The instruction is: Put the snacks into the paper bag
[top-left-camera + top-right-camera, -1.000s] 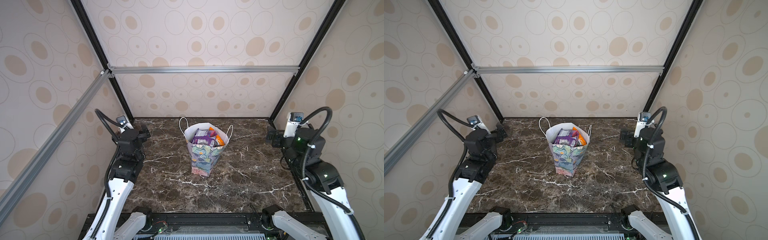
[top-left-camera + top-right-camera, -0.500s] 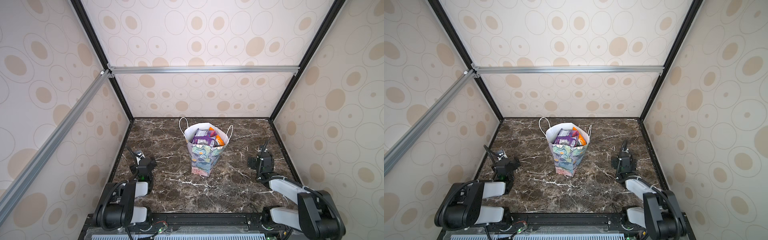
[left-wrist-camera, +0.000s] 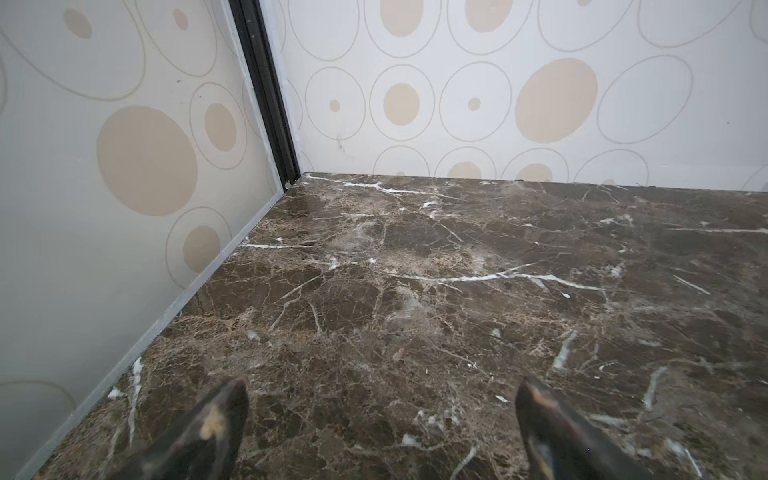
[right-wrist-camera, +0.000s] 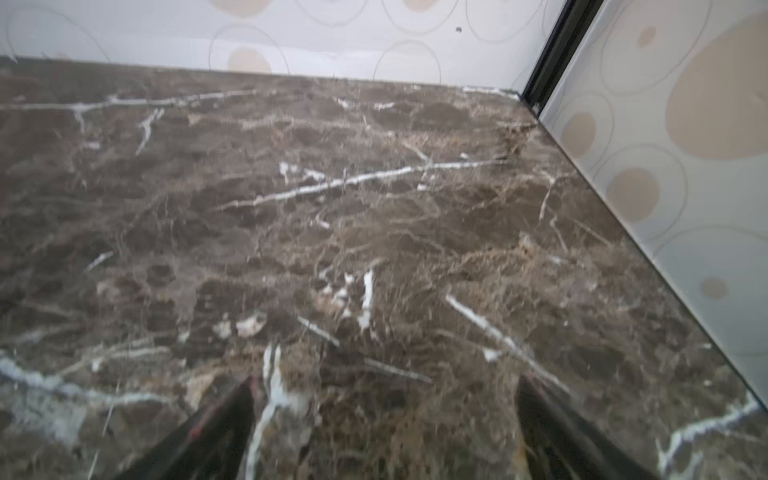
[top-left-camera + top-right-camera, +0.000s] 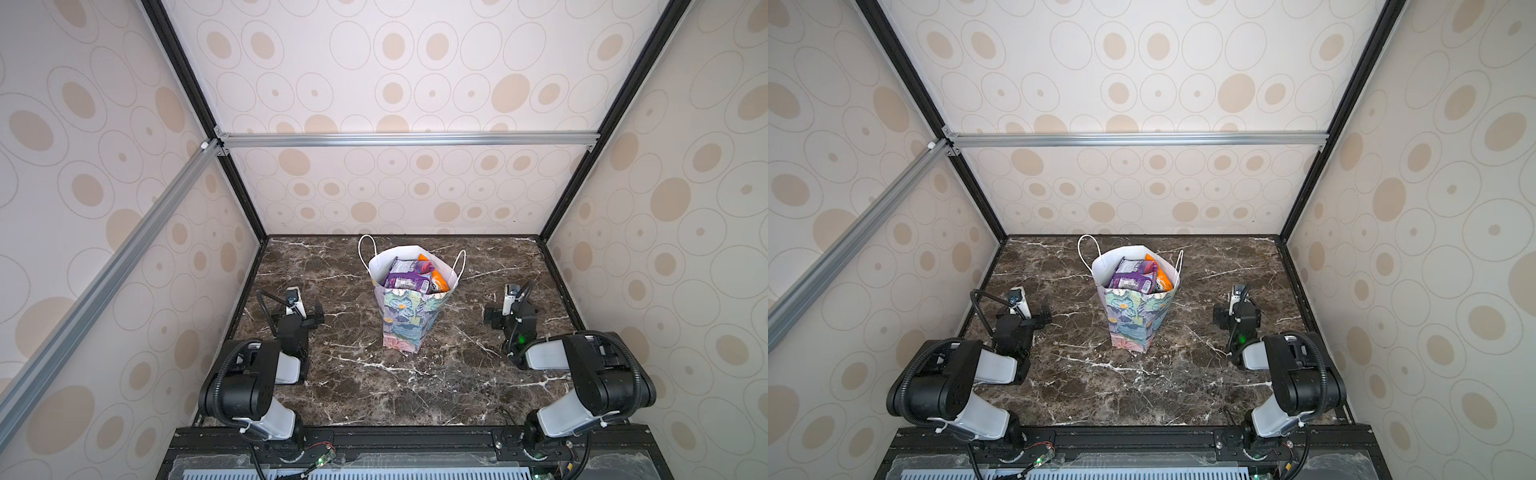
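Black-and-white arms (image 5: 249, 386) (green light (image 5: 520, 339), perhaps)

Lighting bright, even, diffuse; shadows faint. Both top views sharp, with wide-angle stretch toward edges. Ahead of my left gripper (image 3: 380, 384) the dark brown white-veined marble tabletop (image 3: 415, 291) is crisp, with pale sheen. Ahead of my right gripper (image 4: 385, 380) it smears with blur.

top views: high, from front, sharing table (image 5: 415, 395) | wrist views: low, close, right apparently blurred
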Available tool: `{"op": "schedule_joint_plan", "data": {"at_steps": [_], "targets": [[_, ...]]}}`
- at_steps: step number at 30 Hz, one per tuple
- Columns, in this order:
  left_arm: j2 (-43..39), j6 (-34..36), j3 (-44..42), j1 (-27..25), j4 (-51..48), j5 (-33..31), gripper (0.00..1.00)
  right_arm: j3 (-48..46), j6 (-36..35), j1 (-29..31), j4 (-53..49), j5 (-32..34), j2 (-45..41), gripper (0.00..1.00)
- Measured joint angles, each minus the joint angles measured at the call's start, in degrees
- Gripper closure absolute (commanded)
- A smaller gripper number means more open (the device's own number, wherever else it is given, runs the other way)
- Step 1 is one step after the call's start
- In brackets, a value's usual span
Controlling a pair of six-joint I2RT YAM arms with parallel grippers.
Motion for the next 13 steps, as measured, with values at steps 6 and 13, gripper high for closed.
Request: {"op": "schedule_joint_plan", "data": {"at_steps": [6, 13], "targets": [[0.0, 0.5, 0.0, -0.1, 0.2, 0.0, 0.00, 0.8, 0.0, -0.3, -0.7, -1.9, -0.4, 0.00], [0.0, 0.7, 0.0, -0.3, 0.2, 0.0, 0.00, 0.8, 0.0, -0.3, -1.8, -2.5, -0.4, 0.00]]}}
